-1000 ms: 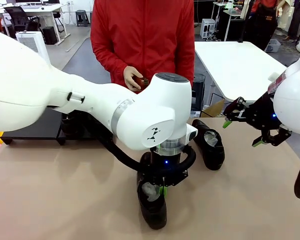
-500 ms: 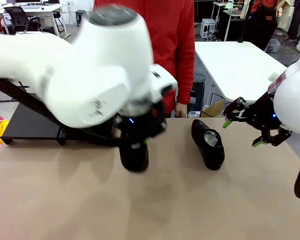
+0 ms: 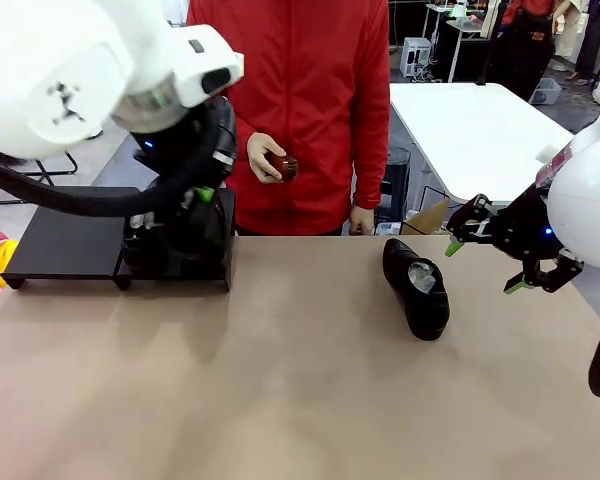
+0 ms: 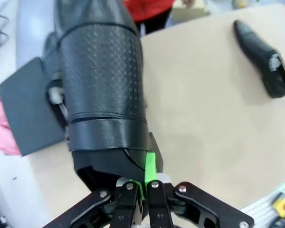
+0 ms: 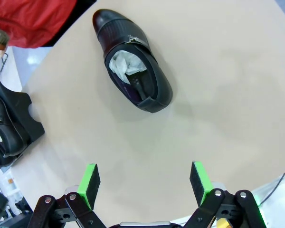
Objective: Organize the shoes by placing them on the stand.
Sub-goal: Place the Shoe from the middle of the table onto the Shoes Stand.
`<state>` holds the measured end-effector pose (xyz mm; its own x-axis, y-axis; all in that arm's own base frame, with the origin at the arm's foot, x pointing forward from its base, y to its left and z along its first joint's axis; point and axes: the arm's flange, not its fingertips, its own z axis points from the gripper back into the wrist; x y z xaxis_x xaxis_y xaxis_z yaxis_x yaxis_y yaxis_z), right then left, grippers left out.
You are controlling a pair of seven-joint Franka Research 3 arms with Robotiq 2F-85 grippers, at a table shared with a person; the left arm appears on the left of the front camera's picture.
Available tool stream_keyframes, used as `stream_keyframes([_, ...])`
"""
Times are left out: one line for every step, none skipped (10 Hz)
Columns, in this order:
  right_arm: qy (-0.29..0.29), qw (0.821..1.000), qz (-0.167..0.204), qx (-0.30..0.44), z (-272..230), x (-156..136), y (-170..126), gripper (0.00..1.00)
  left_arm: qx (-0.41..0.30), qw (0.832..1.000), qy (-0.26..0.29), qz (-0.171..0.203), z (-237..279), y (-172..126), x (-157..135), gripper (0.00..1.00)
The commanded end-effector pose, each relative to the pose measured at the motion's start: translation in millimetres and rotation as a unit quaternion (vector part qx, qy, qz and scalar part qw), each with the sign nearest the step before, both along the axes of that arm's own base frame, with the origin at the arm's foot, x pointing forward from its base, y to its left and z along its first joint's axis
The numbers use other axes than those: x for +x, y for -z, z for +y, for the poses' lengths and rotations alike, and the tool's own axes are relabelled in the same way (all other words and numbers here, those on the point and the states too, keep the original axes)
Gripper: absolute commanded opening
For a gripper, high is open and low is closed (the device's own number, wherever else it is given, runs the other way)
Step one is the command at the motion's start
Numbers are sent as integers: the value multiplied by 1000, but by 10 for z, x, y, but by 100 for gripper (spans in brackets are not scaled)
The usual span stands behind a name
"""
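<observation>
Within left hand [image 4: 147, 162], perforated black shoe [image 4: 102, 80]

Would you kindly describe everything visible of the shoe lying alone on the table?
The shoe is glossy black leather with a pointed toe and a textured band across the top, its opening stuffed with crumpled white paper. It sits upright on its sole on the tan table, toe toward the far edge, touched by nothing else.

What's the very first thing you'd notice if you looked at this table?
The left gripper is shut on a black shoe, holding it at the right end of the stand, at the far left of the table. A second shoe lies alone toward the right, and the open right gripper hovers near it.
</observation>
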<state>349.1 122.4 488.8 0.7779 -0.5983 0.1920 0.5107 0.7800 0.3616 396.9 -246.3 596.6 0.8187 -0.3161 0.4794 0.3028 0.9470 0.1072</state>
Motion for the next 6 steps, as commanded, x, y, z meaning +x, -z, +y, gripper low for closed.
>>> stream_keyframes([-11, 1000, -1, 13, -15, 11, 0, 100, 64, 998, -13, -12, 288, -167, 136, 0])
stream_keyframes([-11, 1000, -1, 13, -15, 11, 0, 100, 73, 997, -35, -11, 543, -186, 277, 0])
stream_keyframes([-11, 1000, -1, 13, -15, 11, 0, 100, 72, 996, -60, -13, 782, -134, 372, 0])
stream_keyframes([-11, 1000, -1, 13, -15, 11, 0, 100, 61, 996, -69, -19, 914, -79, 402, 0])
stream_keyframes([-11, 1000, -1, 13, -15, 11, 0, 100, 47, 997, -67, -13, 1003, -40, 423, 0])
stream_keyframes([-11, 1000, -1, 13, -15, 11, 0, 100, 37, 997, -63, 9, 1023, 6, 409, 0])
